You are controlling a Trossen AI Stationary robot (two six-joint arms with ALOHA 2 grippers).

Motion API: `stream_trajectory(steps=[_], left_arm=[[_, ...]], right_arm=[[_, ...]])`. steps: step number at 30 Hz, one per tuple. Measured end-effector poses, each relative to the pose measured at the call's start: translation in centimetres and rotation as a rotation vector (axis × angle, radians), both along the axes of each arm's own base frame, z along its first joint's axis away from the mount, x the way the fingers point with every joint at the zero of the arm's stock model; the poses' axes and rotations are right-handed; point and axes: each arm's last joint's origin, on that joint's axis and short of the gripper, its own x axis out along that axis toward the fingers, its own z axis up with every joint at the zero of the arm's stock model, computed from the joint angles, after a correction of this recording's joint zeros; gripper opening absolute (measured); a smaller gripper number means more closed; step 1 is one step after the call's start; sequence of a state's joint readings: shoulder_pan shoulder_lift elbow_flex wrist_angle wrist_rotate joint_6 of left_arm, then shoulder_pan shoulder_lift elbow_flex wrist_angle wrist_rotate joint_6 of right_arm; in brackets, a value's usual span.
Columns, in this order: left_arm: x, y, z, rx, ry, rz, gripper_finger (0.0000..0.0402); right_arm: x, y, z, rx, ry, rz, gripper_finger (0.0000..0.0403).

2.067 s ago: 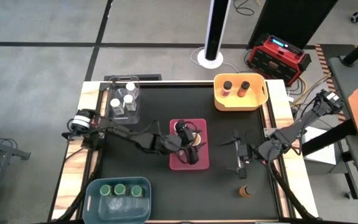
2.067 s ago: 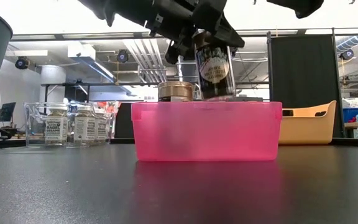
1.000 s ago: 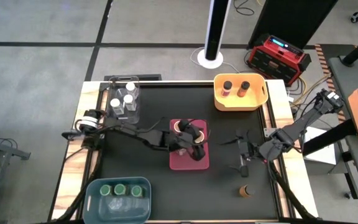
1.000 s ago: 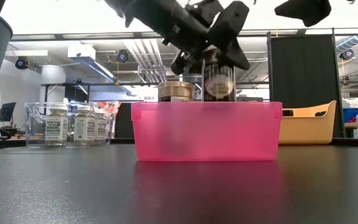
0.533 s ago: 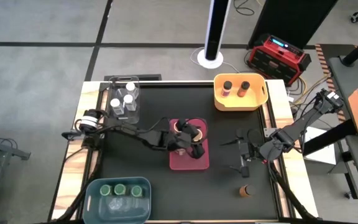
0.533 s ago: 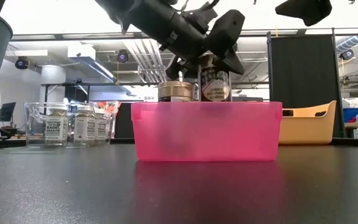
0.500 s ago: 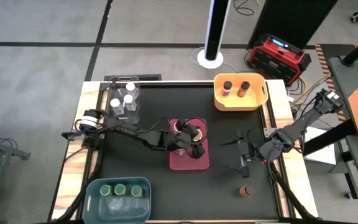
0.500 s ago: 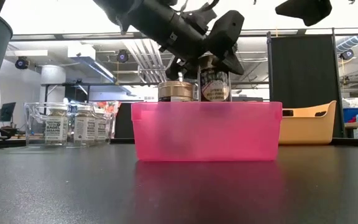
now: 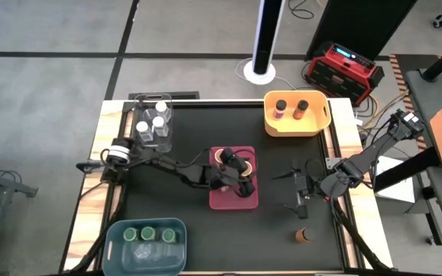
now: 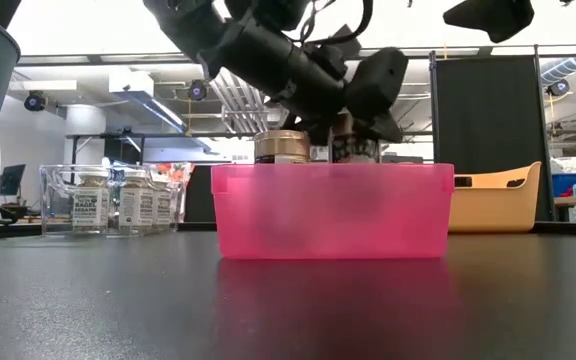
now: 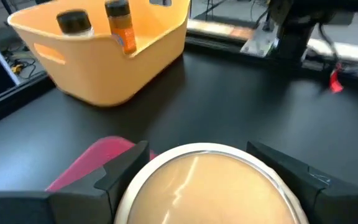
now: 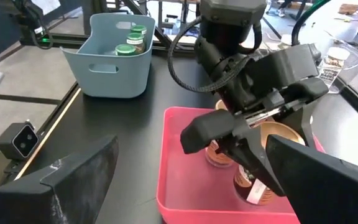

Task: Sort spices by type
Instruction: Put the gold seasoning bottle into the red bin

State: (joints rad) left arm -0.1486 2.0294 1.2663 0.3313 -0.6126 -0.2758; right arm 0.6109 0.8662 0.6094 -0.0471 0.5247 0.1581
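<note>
**L end effector holds jar in pink bin**

I've got the L end effector [image 9: 240,178] over the pink bin [image 9: 222,200] at mid tabletop [image 9: 183,130], fingers clamped on an orange-lid jar [image 12: 261,180] that's sunk low into the bin per low view. A 2nd orange-lid jar [image 10: 282,146] stands just beside it in the same bin.

R end effector [image 9: 301,196] hangs over the tabletop R of the pink bin, apart from it; fingers spread wide in its wrist view.

Other jars:
- 1 loose orange-lid jar [image 9: 302,234] on the tabletop near the R end effector
- 2 dark-lid jars [image 9: 282,106] in yellow bin [image 9: 315,126]
- 3 white-lid jars [image 9: 147,124] in clear bin [image 9: 167,138]
- 3 green-lid jars [image 9: 147,233] in blue bin [image 9: 153,259]
</note>
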Motion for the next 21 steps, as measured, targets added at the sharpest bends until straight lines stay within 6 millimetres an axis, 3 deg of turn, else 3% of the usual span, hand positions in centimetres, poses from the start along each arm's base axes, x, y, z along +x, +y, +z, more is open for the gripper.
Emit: stream_trajectory(steps=[21], left_arm=[[-0.16, 0.19, -0.62, 0.001, 0.037, 0.035, 0.0248]], right_arm=[[-0.01, -0.01, -0.14, 0.003, 0.004, -0.002, 0.0400]])
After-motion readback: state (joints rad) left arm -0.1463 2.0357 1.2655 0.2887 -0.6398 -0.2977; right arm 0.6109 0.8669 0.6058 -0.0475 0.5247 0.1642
